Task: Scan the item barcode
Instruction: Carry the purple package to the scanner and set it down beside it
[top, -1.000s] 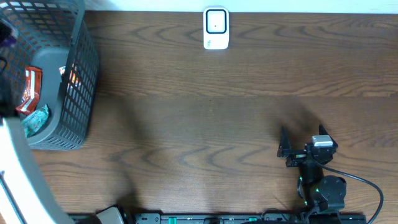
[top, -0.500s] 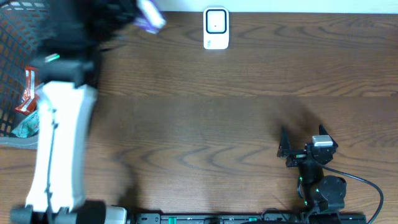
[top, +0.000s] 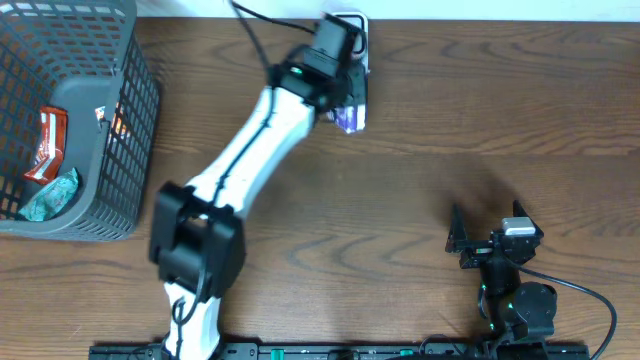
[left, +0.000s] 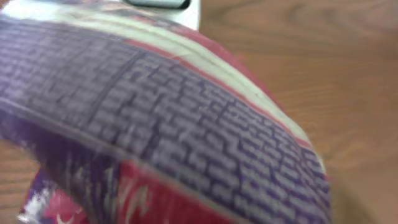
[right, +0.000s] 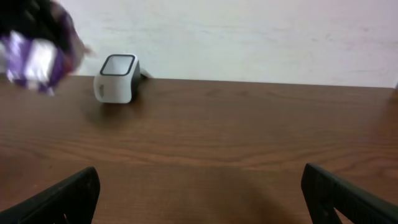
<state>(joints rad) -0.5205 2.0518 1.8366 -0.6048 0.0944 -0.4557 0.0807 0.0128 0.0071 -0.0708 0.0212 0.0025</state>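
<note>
One purple packet (top: 350, 115) sits pinched in your left gripper (top: 343, 92) near the scanner (right: 117, 78); your right gripper (top: 487, 228) gapes wide.

The white and black left arm (top: 255, 140) has been swung from over the grey plastic mesh basket (top: 135, 110) at the far left across to the far middle of the table. The purple and white plastic packet (top: 350, 115), seen above that basket a second ago, has been carried rightwards. It is now held just on the near side of the small white box-shaped scanner (right: 117, 78), which has become partly covered by the arm in the overhead view.
</note>
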